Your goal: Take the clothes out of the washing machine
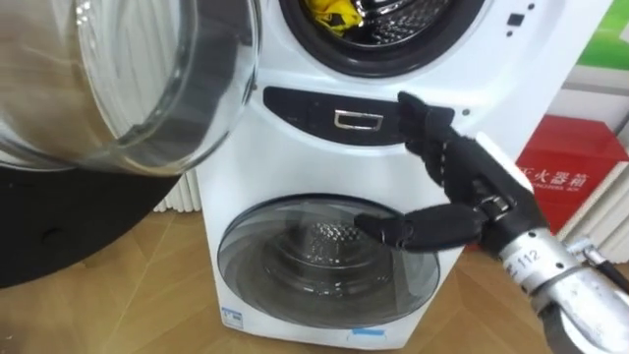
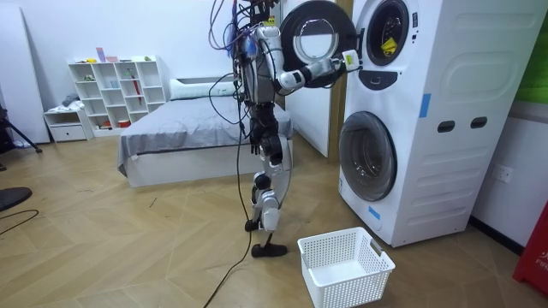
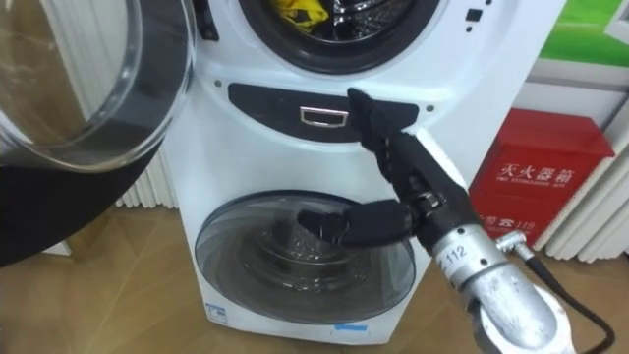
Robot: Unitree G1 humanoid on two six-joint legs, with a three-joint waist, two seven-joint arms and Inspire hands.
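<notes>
A yellow garment point(image 1: 332, 12) lies inside the upper drum point(image 1: 393, 29) of the stacked white washing machine point(image 2: 411, 120); in the room view the garment point(image 2: 390, 45) shows in the round opening. The upper door point(image 1: 128, 79) stands swung open to my left. My right hand point(image 1: 462, 172) is open, fingers stretched up toward the dark control panel point(image 1: 334, 118) just below the drum, thumb out over the lower door point(image 1: 329, 256). It holds nothing. In the room view my left hand point(image 2: 257, 130) hangs low beside my hip.
A white laundry basket point(image 2: 347, 265) sits on the wood floor in front of the machine, by my feet. A red box point(image 1: 570, 162) stands to the machine's right. A bed point(image 2: 188, 128) and white shelves point(image 2: 116, 85) lie behind me.
</notes>
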